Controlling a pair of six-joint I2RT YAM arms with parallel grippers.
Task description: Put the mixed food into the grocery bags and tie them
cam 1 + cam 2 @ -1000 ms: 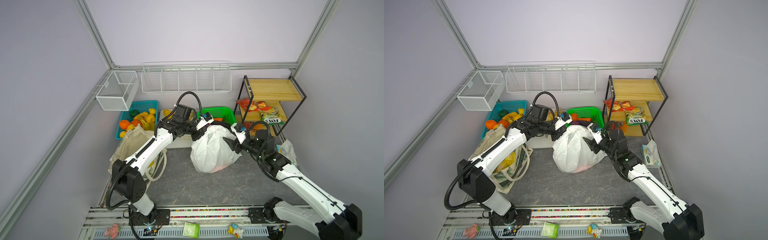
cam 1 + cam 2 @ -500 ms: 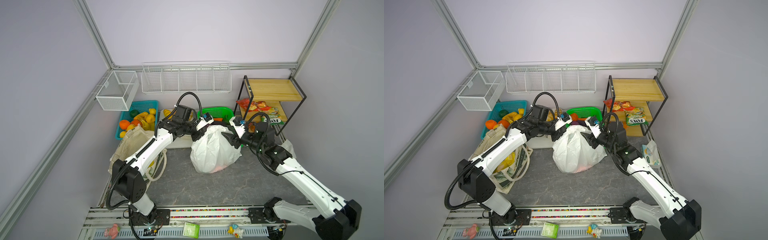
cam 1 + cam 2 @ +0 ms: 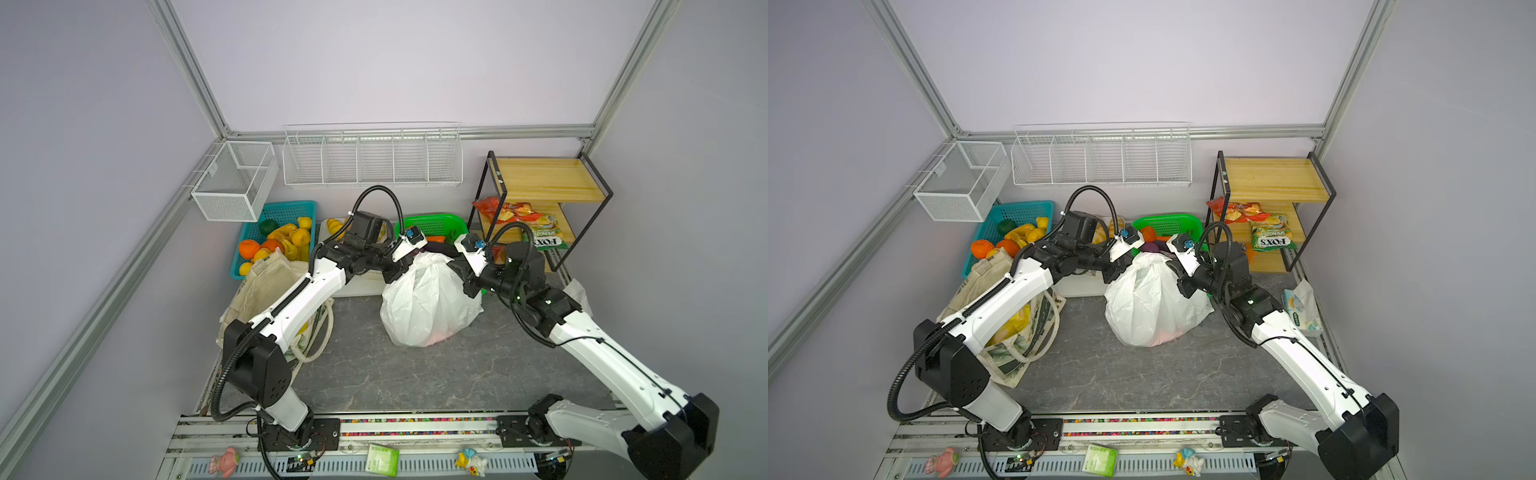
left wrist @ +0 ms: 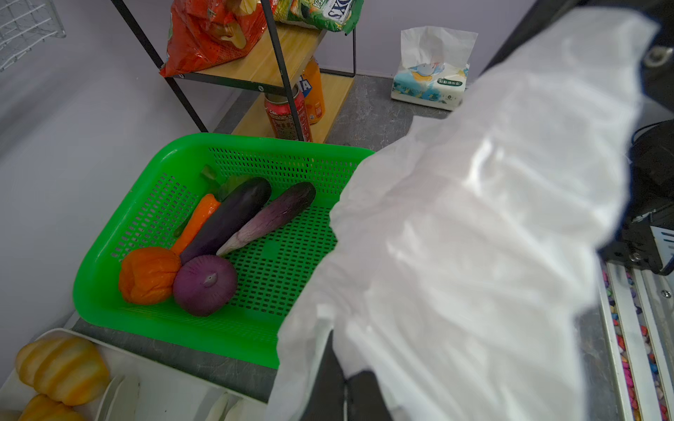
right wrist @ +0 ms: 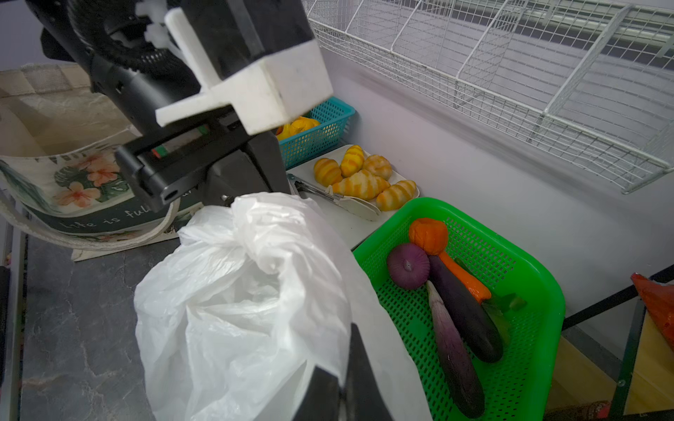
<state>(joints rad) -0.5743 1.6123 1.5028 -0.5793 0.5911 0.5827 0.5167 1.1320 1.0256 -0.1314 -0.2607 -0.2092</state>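
The white plastic grocery bag (image 3: 428,303) stands bulging mid-table, a faint red shape showing through its base. My left gripper (image 3: 400,272) is shut on the plastic at its top left. My right gripper (image 3: 462,277) is shut on the plastic at its top right. In the wrist views the dark jaws (image 4: 344,382) (image 5: 343,382) pinch white film. The cream canvas tote (image 3: 984,282) lies at the left with a yellow packet (image 3: 1013,328) inside. A purple onion (image 4: 205,284) and an orange carrot (image 4: 198,222) lie in the green basket (image 4: 175,320) behind the bag.
Two aubergines and an orange vegetable share the green basket. A teal basket (image 3: 274,237) of oranges and lemons and a tray of croissants (image 5: 364,178) stand at the back. The shelf rack (image 3: 540,187) holds red and FOX'S packets. A tissue packet (image 3: 1302,307) lies at the right.
My right gripper has moved from beside the bag up to its top right edge and shut on the plastic. The left gripper has kept its hold in place.
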